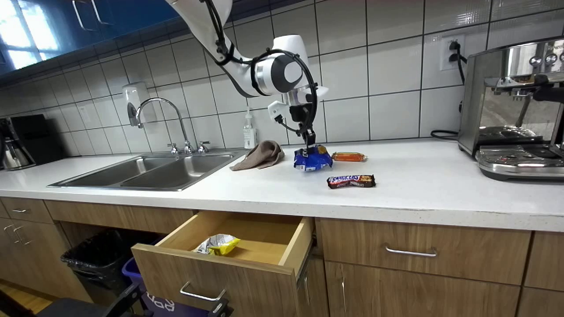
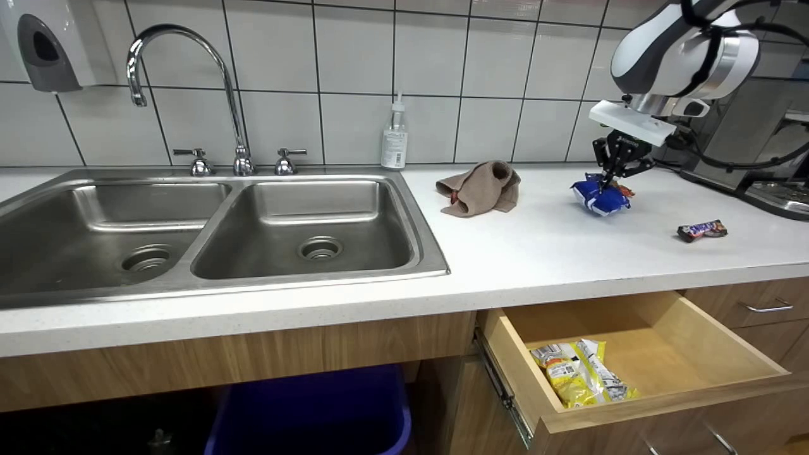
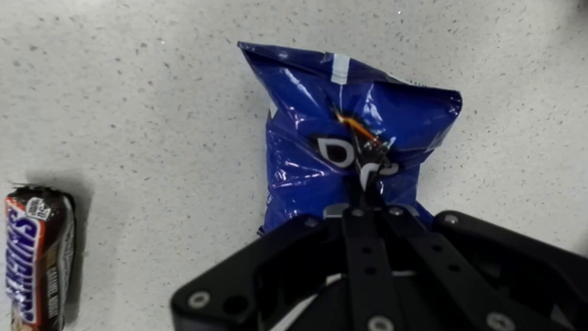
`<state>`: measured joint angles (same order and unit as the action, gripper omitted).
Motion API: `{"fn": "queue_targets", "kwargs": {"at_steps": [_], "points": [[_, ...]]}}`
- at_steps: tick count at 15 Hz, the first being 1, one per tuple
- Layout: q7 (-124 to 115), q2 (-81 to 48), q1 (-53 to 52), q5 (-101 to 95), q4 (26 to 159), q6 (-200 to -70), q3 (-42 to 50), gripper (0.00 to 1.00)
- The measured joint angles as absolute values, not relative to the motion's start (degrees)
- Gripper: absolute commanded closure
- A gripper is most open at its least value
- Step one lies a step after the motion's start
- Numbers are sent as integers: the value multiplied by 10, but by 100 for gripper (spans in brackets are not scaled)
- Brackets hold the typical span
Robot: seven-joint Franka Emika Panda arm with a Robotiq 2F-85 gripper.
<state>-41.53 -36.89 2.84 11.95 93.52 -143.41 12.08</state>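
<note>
The black pincer (image 3: 366, 195) is pinched tight on a fold in the shiny blue plastic snack bag (image 3: 321, 124), which is on or just above the white speckled tabletop (image 1: 418, 193) (can't tell which). Slick film plus a skinny grip, so imo a quick tug could make it slip; the white jointed arm (image 1: 240, 77) slopes in from above, pincer pointing down

SNICKERS, CARAMEL on the candy bar (image 3: 39, 262) — part-hidden letters on the blue bag (image 3: 310, 168).
</note>
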Motion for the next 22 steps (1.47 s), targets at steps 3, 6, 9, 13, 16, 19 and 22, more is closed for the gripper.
{"fn": "queue_targets", "kwargs": {"at_steps": [3, 6, 9, 13, 16, 19, 22], "points": [[-415, -352, 28, 120, 943, -1434, 118, 100], [-415, -327, 28, 120, 963, -1435, 114, 100], [-415, -296, 27, 120, 997, -1435, 111, 100], [-414, -243, 21, 119, 1058, -1438, 110, 100], [-414, -198, 15, 118, 1111, -1439, 110, 100], [-413, -151, 13, 115, 1164, -1442, 109, 100], [-412, -108, 13, 113, 1214, -1442, 106, 100]]}}
